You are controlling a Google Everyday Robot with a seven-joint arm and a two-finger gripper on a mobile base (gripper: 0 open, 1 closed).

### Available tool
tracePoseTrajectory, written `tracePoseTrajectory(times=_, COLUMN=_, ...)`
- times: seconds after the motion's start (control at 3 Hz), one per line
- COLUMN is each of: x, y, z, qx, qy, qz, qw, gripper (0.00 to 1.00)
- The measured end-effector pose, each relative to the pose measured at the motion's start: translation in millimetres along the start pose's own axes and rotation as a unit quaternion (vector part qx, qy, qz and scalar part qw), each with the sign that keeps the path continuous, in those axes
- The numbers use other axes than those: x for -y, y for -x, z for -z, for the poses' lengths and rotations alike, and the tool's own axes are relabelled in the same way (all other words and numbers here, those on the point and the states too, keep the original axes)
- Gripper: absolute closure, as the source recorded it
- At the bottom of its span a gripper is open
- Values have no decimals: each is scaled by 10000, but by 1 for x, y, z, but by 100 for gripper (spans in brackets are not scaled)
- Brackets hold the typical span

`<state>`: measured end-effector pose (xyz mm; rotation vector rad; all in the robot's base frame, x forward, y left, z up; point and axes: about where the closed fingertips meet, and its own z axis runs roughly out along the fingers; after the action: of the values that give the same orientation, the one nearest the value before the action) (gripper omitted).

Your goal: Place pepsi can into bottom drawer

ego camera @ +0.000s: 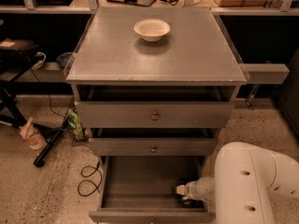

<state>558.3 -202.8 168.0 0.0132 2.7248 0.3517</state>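
The bottom drawer (140, 181) of the grey cabinet is pulled out, and its grey floor shows. My white arm (247, 185) comes in from the lower right and reaches into the drawer's right side. The gripper (183, 192) sits low inside the drawer by its right wall, just above the floor. I cannot make out the pepsi can; it is hidden at the end of the arm.
A cream-white bowl (152, 29) stands on the cabinet top (187, 55). The two upper drawers (154, 116) are slightly ajar. On the floor to the left lie a black cable (88, 178), a green packet (74, 124) and a dark pole (51, 146).
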Motion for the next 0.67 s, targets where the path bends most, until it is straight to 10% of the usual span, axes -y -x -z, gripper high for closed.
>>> tracePoseTrajectory(times=0.67, x=-10, y=3, z=8, qx=-35, qy=140, qz=164, qw=9998, gripper=0)
